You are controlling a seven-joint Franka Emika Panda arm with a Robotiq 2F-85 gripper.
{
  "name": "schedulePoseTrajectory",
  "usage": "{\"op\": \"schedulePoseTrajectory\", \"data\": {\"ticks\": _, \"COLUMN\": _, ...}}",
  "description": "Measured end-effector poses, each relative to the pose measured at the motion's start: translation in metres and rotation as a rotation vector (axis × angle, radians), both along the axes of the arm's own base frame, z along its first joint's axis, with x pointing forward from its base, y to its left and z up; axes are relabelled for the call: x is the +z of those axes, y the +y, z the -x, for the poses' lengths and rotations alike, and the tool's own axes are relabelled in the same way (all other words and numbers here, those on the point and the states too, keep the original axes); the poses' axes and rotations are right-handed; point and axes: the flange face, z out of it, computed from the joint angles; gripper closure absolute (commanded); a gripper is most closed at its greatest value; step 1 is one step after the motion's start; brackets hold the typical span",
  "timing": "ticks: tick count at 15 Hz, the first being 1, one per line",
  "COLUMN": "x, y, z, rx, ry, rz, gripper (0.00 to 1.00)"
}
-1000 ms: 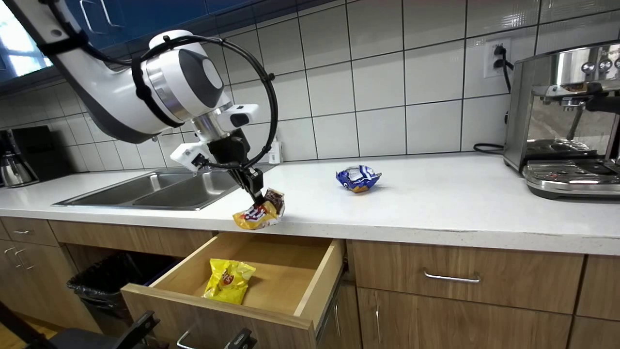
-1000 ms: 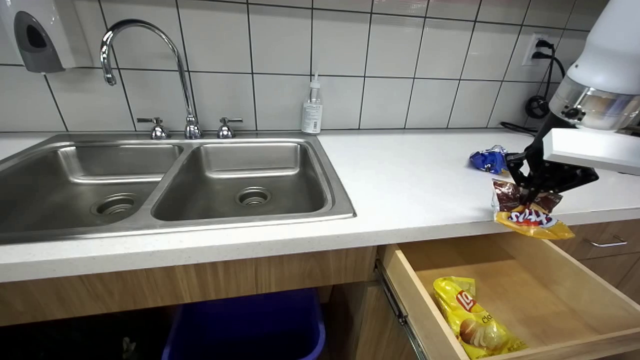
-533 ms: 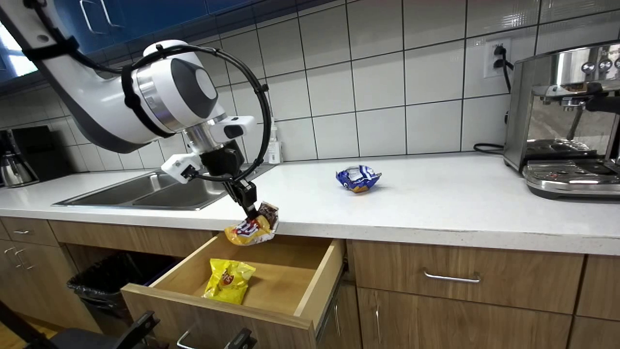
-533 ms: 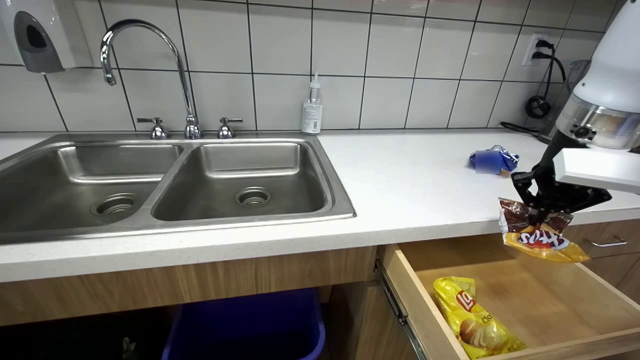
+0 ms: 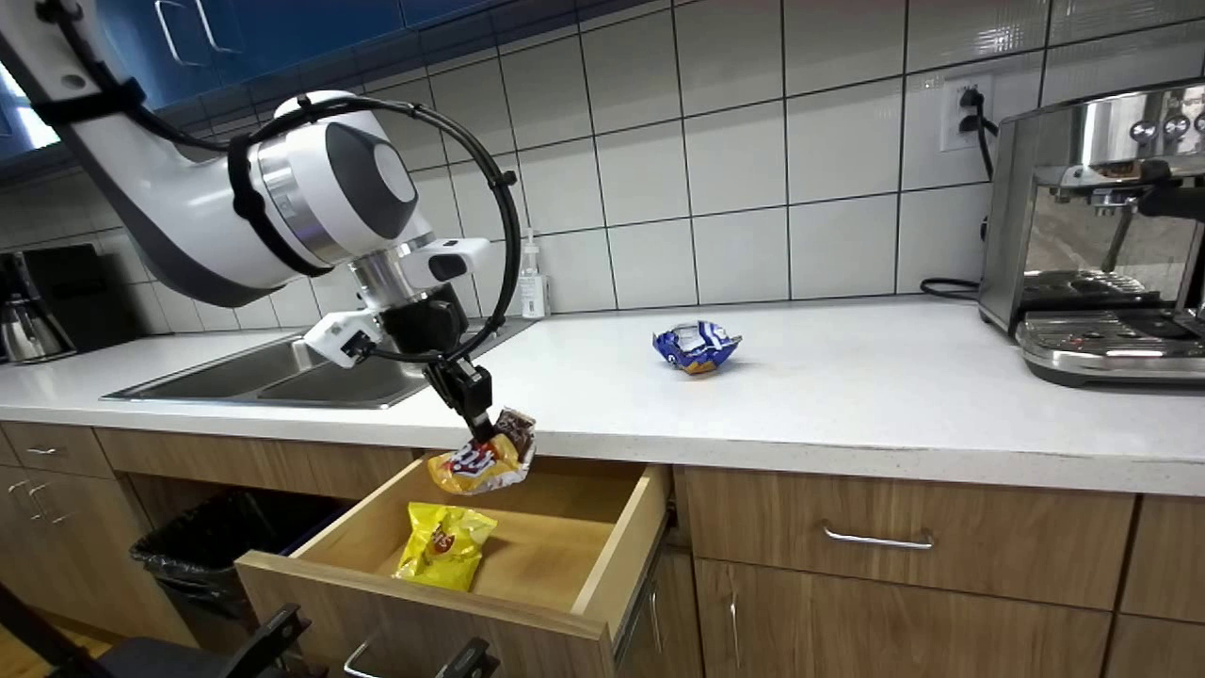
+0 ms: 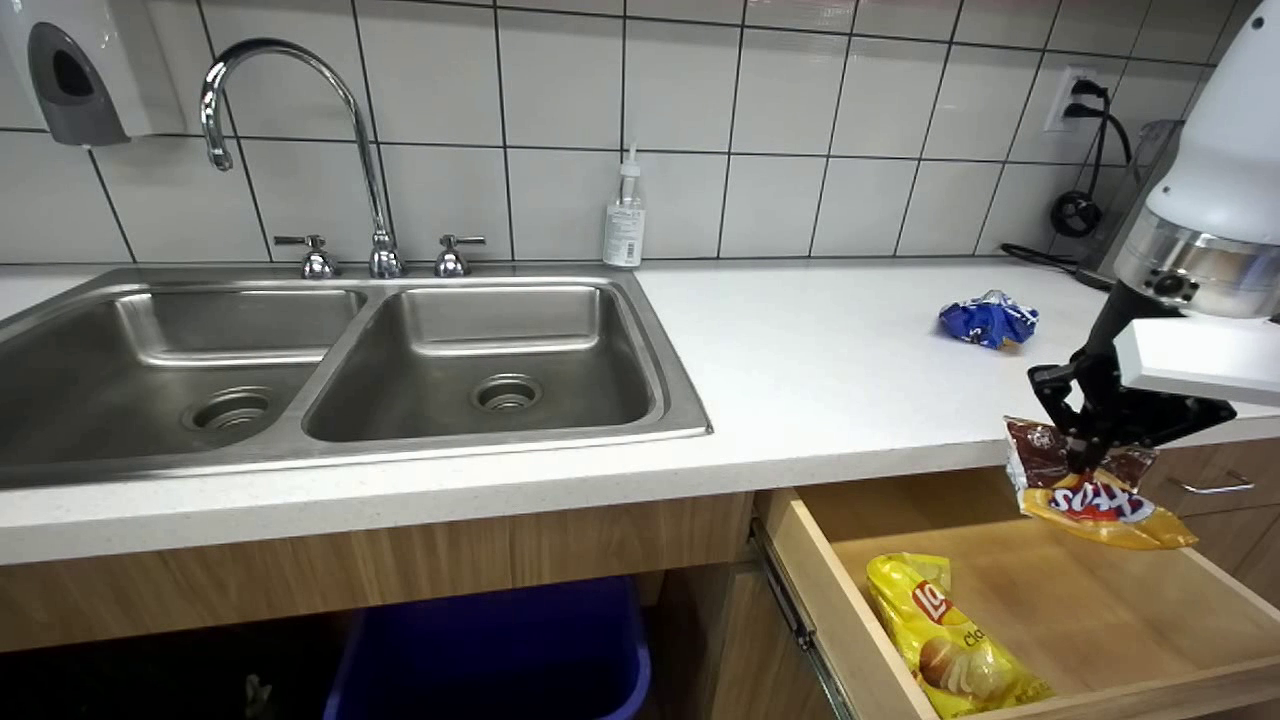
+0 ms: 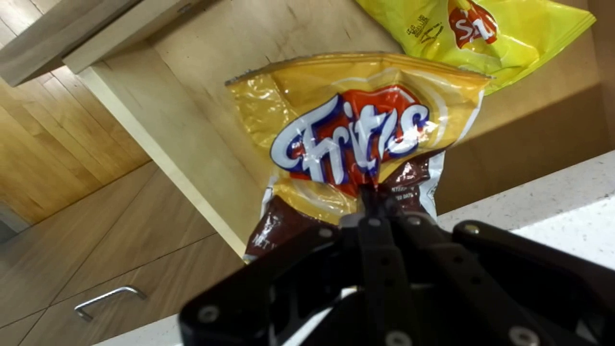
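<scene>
Our black fingers pinch a glossy yellow-and-brown plastic bag over an open pale-wood drawer, near the front edge of the white speckled counter; behind, we see white wall tiles.

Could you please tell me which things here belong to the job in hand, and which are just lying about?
Apparently in the job:
Fritos bag, held above the open drawer
gripper, closed on it

Seemingly lying about:
yellow Lay's bag, inside the drawer
crumpled blue bag, on the countertop
espresso machine
pump bottle
</scene>
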Motion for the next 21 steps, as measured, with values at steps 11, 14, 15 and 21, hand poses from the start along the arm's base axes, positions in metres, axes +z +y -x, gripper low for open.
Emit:
{"op": "schedulePoseTrajectory", "data": {"ticks": 11, "x": -0.02, "y": 0.006, "z": 0.006, "rx": 0.015, "ry": 0.058, "rz": 0.016, "gripper": 0.72}}
{"op": "schedulePoseTrajectory", "data": {"ticks": 14, "x": -0.023, "y": 0.006, "z": 0.007, "rx": 0.016, "ry": 0.067, "rz": 0.018, "gripper": 0.52}}
{"op": "schedulePoseTrajectory", "data": {"ticks": 15, "x": -0.024, "y": 0.006, "z": 0.007, "rx": 0.016, "ry": 0.068, "rz": 0.018, "gripper": 0.43}}
{"op": "schedulePoseTrajectory", "data": {"ticks": 21, "x": -0.022, "y": 0.008, "z": 0.006, "rx": 0.019, "ry": 0.064, "rz": 0.018, "gripper": 0.0}}
